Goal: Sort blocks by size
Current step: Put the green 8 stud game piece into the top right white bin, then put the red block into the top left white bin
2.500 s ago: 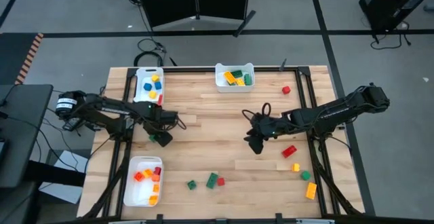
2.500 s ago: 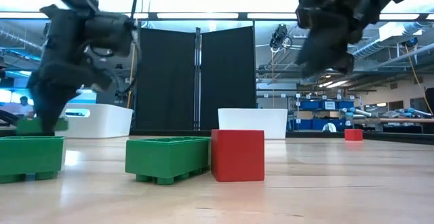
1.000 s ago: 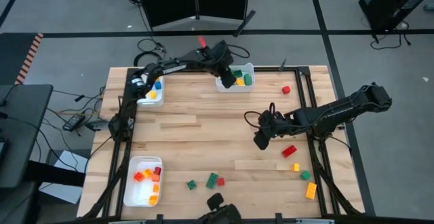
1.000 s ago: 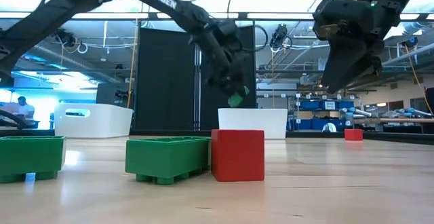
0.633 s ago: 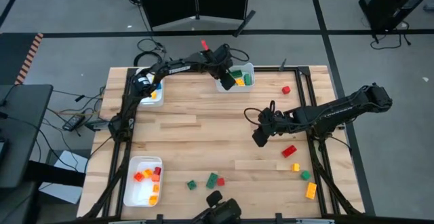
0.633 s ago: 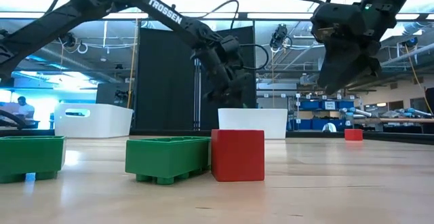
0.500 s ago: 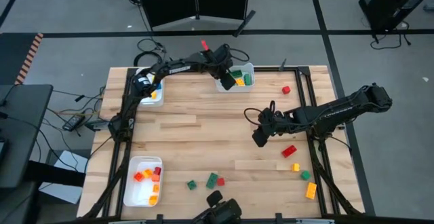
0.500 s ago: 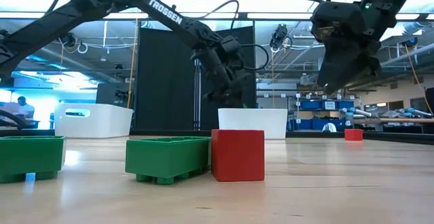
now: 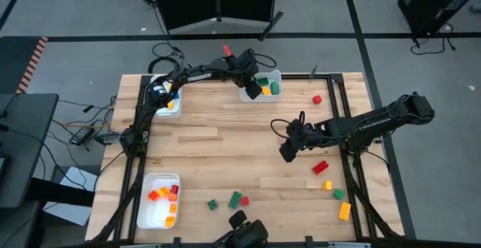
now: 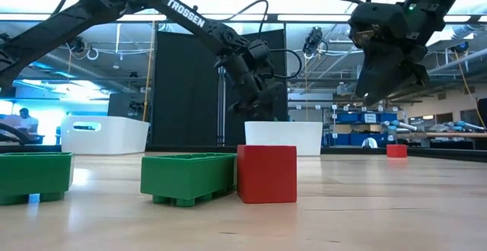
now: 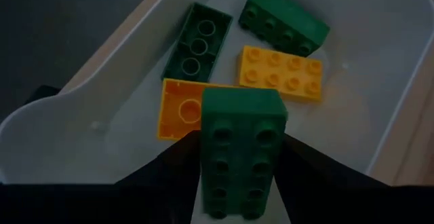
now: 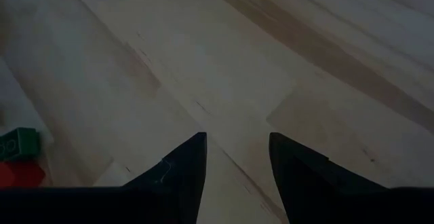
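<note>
At the frame's top centre, the left end effector (image 9: 252, 89) pinches a green block (image 11: 242, 153) over a tray (image 9: 243, 92). The right end effector (image 12: 236, 157) hangs spread, empty, over the bench (image 9: 218, 150) right of centre.

the pale wood-plank worktop (image 9: 225, 139) stands on a grey floor (image 9: 75, 7) crossed by dark tape lines. behind it stands a black folding screen (image 10: 221, 87), seen from above as a dark panel. long ceiling strip lights (image 10: 319, 17) glow over an open workshop, with blue bins on shelves (image 10: 358, 118) far back (a person (image 10: 28, 119) sits at far left).
</note>
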Controlling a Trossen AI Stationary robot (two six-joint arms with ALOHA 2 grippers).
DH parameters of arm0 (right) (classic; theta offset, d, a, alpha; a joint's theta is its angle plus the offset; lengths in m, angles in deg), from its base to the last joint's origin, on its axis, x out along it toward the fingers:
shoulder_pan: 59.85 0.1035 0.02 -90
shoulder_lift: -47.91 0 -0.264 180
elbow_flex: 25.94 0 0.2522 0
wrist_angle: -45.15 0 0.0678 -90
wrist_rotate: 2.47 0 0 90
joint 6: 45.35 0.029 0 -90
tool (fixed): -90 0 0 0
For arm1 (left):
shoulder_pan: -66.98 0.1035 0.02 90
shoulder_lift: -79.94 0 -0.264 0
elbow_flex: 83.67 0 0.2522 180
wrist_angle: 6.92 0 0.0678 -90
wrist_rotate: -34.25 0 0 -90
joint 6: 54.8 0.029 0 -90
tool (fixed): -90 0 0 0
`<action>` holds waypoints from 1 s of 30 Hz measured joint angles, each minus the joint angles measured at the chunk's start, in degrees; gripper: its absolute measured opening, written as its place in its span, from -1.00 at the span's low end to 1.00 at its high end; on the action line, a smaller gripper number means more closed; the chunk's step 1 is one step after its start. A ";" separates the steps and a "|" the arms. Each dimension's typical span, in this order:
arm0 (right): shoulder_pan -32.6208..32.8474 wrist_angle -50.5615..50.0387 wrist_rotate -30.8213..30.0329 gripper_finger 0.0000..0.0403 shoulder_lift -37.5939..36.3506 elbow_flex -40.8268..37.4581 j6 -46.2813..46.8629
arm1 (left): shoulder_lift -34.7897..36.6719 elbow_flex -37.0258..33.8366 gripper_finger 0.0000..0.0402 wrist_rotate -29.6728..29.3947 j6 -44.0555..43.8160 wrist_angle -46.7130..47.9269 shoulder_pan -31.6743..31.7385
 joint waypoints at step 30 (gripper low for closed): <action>0.00 4.91 0.02 -0.15 0.02 0.00 -1.65 | 4.45 13.37 0.38 0.81 7.95 21.42 -5.68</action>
